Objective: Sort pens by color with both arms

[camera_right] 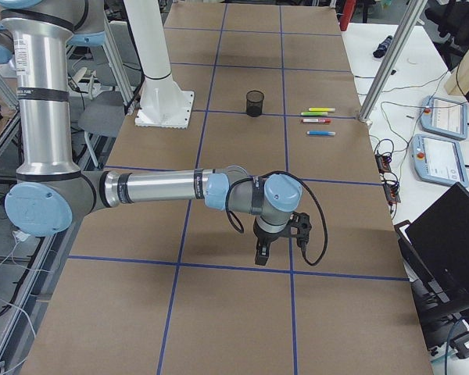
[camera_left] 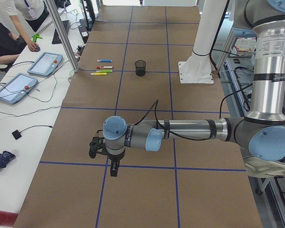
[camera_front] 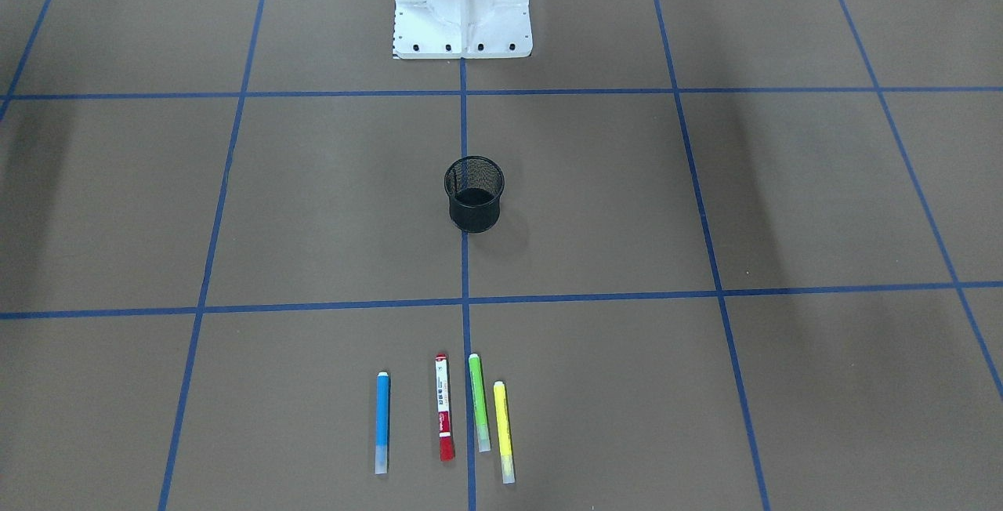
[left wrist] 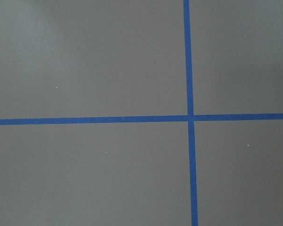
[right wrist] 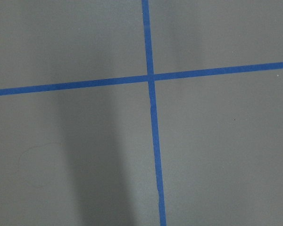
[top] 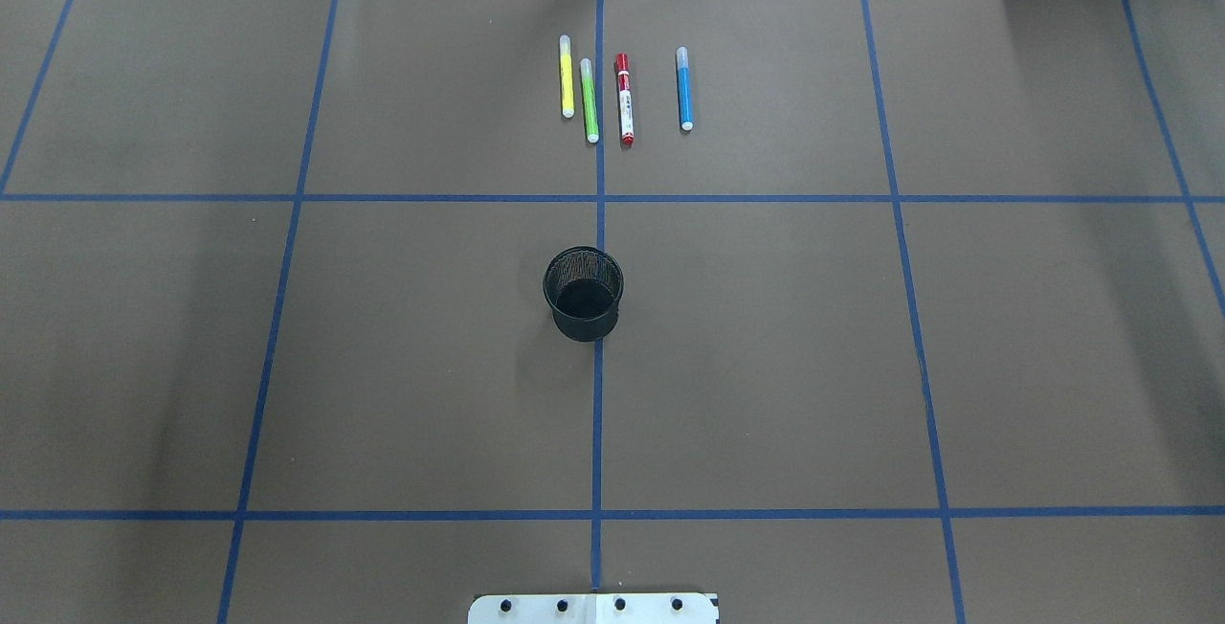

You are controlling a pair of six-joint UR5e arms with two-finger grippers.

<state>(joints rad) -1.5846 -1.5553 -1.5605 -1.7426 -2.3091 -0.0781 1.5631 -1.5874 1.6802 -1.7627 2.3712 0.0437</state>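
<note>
On the table (camera_front: 705, 182), 4 pens (camera_front: 444, 407) lie parallel.

Black mesh cup (camera_front: 474, 196) upright, mouth up, mid-table, sitting on the centre blue tape line (camera_front: 464, 276). Tape makes a grid over the brown table cover (camera_front: 313, 205). The wrist views show only cover and tape crossings.

White bench (camera_left: 33, 118) runs along the far side of the table. On it are two tablets (camera_left: 45, 63) (camera_left: 16, 85) side by side with cables, a small black box (camera_left: 16, 134) on a cable, and a dark blue bundle (camera_left: 0, 159) near the edge. An aluminium post (camera_left: 61, 33) stands at the bench and table join. A person (camera_left: 19, 19) in a white top leans over the bench with a hand on a mouse (camera_left: 34, 47). An open black laptop (camera_right: 449, 242) is at the bench's other end.
</note>
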